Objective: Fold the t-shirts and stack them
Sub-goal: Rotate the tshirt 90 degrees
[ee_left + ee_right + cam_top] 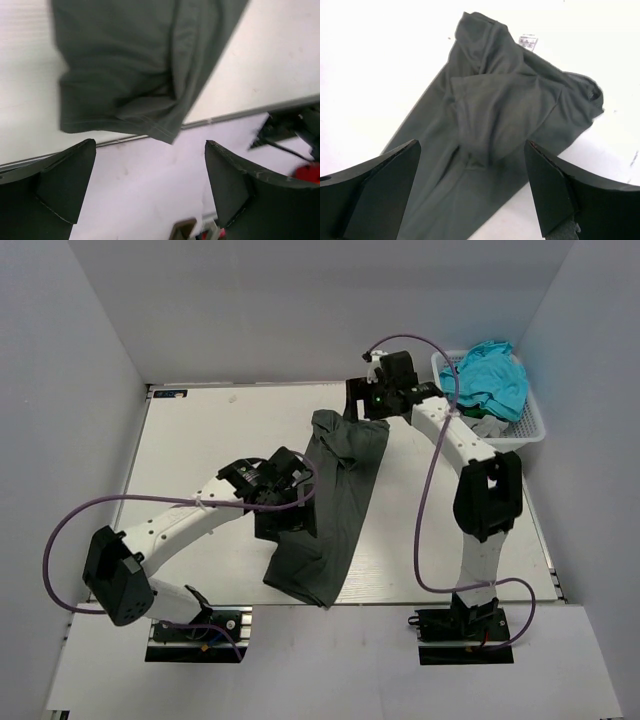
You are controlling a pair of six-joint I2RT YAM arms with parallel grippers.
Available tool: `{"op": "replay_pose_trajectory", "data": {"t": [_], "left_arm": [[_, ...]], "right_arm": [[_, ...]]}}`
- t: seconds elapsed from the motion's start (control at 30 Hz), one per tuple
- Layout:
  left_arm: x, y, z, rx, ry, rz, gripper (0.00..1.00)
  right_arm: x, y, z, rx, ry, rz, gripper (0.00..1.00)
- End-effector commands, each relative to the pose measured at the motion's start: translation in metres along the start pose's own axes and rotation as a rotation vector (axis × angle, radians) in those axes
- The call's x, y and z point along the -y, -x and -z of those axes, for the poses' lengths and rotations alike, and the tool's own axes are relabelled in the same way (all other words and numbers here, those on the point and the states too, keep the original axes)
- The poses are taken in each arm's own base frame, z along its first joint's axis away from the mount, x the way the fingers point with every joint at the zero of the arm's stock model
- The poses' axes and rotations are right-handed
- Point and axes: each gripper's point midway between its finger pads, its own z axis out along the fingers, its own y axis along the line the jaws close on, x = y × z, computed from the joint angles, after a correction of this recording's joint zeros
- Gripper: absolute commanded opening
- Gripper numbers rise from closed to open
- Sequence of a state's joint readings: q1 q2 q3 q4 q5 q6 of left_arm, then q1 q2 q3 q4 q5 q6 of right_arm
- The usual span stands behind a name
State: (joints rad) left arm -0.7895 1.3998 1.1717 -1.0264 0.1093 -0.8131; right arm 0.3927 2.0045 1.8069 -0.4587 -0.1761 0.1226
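The white table (200, 440) carries the dark charcoal t-shirt (335, 510), bunched into a long strip. Its hem end lies just ahead of the left gripper (150, 144), whose fingers are spread and empty. Its collar end lies beneath and beyond the right gripper (472, 143), likewise released. The basket (535, 425) beside that gripper holds the turquoise t-shirt (495, 380).

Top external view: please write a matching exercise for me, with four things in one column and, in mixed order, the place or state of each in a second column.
1. dark grey t-shirt
2. turquoise t-shirt
3. white basket
4. left gripper

A. in the basket
B. at the far right corner of the table
C. open, over the dark shirt's hem
D. lying long across the table's middle

Pairs: 1-D, 2-A, 3-B, 4-C.
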Motion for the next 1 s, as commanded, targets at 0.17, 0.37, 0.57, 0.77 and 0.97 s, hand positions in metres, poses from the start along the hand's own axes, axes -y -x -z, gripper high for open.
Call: {"op": "replay_pose_trajectory", "data": {"t": [0.17, 0.37, 0.57, 0.77, 0.97], "left_arm": [[-0.06, 0.034, 0.042, 0.283, 0.271, 0.122, 1.0], [-0.073, 0.025, 0.034, 0.279, 0.297, 0.141, 1.0], [-0.084, 0.019, 0.023, 0.263, 0.337, 0.156, 1.0], [-0.083, 0.019, 0.016, 0.241, 0.346, 0.155, 1.0], [-0.071, 0.022, -0.004, 0.174, 0.332, 0.087, 1.0]], "right_arm": [[-0.039, -0.114, 0.006, -0.245, -0.095, -0.122, 0.9], [-0.047, -0.16, -0.011, -0.356, -0.176, -0.181, 0.9], [-0.037, -0.168, -0.039, -0.419, -0.276, -0.224, 0.9], [0.006, -0.182, -0.082, -0.512, -0.405, -0.246, 0.9], [0.038, -0.141, -0.122, -0.454, -0.322, -0.195, 0.9]]}}
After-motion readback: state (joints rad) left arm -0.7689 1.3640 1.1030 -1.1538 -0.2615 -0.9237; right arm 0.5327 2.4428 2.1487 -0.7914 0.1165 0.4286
